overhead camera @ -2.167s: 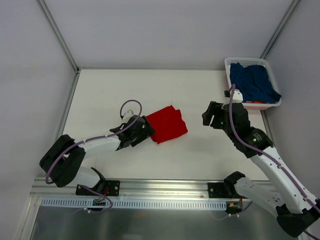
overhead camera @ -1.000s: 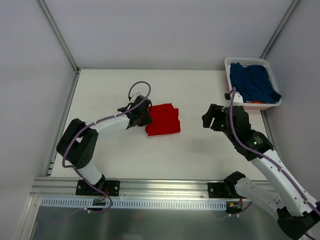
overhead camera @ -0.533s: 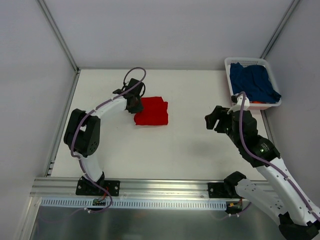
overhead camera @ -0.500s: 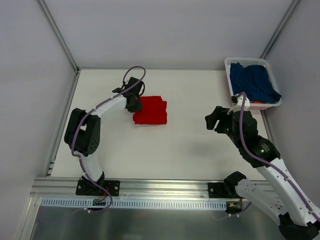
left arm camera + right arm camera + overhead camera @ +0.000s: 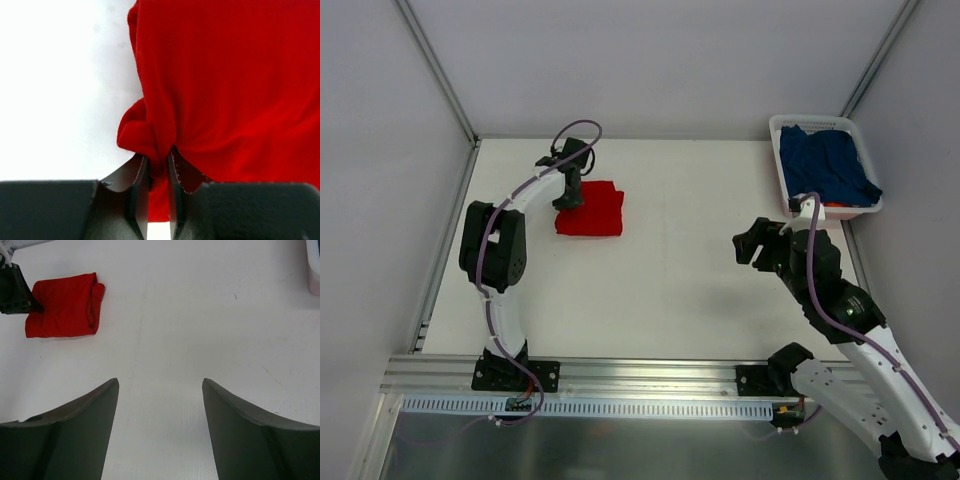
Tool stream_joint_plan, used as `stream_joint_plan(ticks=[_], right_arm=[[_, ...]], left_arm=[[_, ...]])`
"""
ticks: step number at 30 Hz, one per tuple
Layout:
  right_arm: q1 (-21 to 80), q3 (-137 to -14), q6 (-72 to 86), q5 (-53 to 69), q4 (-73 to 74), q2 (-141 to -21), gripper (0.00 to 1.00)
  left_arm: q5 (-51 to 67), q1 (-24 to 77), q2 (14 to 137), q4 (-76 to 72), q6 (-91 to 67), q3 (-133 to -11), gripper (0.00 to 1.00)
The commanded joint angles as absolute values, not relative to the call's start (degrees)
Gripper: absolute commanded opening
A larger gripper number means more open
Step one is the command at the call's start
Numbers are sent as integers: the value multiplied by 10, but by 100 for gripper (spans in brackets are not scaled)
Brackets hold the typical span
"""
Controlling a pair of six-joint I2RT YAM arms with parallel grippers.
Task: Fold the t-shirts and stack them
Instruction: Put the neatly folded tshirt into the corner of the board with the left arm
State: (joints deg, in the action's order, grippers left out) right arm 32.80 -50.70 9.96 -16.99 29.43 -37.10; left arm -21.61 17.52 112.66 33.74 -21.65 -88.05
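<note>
A folded red t-shirt [image 5: 592, 209] lies on the white table left of centre. My left gripper [image 5: 568, 196] is shut on its left edge; in the left wrist view a bunched fold of the red t-shirt [image 5: 225, 80] is pinched where the left gripper [image 5: 158, 162] closes. The navy blue t-shirt [image 5: 825, 165] is crumpled in the white basket [image 5: 786, 130] at the far right. My right gripper [image 5: 750, 247] hovers open over the table at the right, with nothing in it; in the right wrist view the right gripper [image 5: 160, 385] frames bare table, and the red t-shirt [image 5: 62, 312] shows far off.
The basket stands against the right wall, its corner [image 5: 314, 270] showing in the right wrist view. Metal frame posts and grey walls enclose the table [image 5: 700, 290]. A rail runs along the near edge by the arm bases.
My left gripper has dragged the red t-shirt to the left, from the table's middle. The right arm has drawn back slightly toward the near edge.
</note>
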Motion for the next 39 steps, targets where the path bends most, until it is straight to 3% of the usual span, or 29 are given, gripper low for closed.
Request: stream_joint_plan(ticks=[1, 19, 39], right_arm=[[325, -501, 110, -157, 288, -364, 72], [325, -493, 105, -133, 272, -379, 72], [325, -503, 104, -137, 261, -428, 71]], left_arm=[[-277, 146, 1141, 357, -157, -919, 0], [-170, -11, 1226, 250, -47, -1008, 0], [-85, -111, 1389, 217, 37, -1263, 0]])
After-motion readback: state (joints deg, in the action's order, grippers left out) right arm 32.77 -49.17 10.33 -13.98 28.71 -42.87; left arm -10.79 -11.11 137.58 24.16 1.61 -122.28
